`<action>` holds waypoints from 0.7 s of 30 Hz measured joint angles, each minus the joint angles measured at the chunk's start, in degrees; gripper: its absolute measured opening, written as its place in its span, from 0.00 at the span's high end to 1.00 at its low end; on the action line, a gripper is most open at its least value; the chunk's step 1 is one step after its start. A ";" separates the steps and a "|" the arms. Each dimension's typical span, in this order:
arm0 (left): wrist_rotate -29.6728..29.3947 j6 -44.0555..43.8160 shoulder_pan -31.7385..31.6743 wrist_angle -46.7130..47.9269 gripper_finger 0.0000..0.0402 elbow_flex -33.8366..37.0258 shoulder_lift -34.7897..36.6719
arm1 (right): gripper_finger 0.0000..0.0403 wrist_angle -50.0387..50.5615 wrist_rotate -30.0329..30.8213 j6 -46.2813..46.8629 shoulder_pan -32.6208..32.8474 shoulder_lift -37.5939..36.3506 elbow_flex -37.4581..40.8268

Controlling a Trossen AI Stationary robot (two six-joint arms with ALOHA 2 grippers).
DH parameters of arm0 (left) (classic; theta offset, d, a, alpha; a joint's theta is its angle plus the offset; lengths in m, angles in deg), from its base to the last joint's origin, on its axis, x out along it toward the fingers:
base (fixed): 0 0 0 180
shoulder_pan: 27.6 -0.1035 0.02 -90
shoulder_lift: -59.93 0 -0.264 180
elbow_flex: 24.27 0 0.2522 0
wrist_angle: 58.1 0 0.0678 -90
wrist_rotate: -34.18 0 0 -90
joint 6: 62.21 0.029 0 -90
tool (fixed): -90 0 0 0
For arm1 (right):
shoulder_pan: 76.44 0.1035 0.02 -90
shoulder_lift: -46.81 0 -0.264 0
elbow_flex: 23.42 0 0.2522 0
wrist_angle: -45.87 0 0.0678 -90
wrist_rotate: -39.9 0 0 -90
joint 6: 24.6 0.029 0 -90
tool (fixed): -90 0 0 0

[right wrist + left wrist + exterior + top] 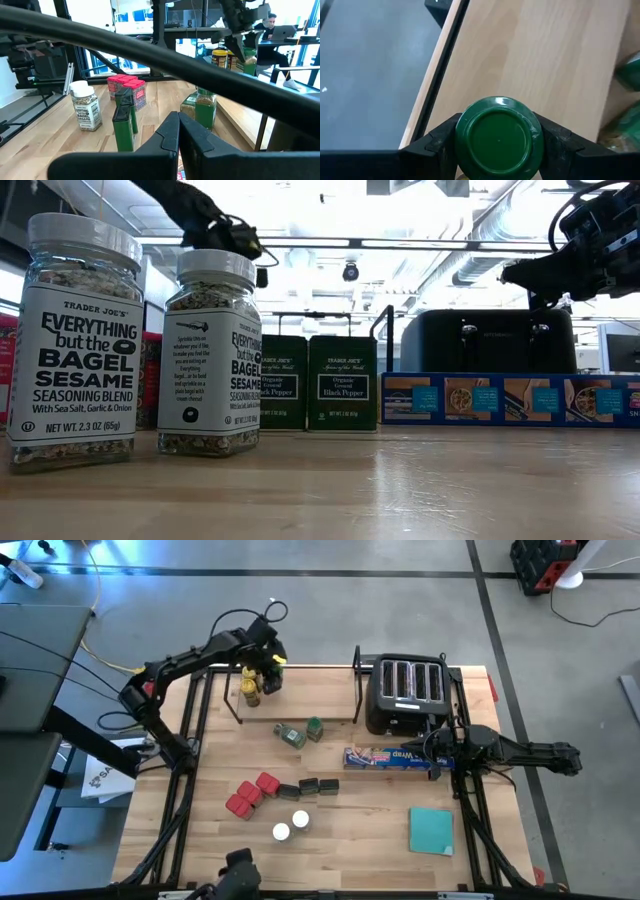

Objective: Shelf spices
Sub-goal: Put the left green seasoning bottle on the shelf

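I see a light wooden table [360,830] on grey floor, with an office and a seated person [272,25] beyond. My left gripper's [497,137] fingers are opening around a green-lidded jar [499,137] over the shelf [290,700], beside yellow-lidded jars [249,686]. The other spices [280,802] lie on the table. The right gripper's [178,131] fingers are together by the blue box [390,757]. The label of the jar between my left fingers is hidden.

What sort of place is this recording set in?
Probably a robotics lab or open office, not a home kitchen: a wooden table on a bare grey floor, exposed ceiling ducts and strip lights, and a person at a desk behind.
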 joint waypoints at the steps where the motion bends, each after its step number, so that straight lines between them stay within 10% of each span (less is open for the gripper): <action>1: -0.05 0.29 -0.15 -0.05 0.49 0.00 -0.39 | 1.00 0.00 0.00 0.00 0.01 0.00 0.00; 21: -8.71 9.40 -0.14 -0.68 0.35 -0.06 -0.77 | 1.00 0.01 0.00 0.00 0.01 0.00 0.00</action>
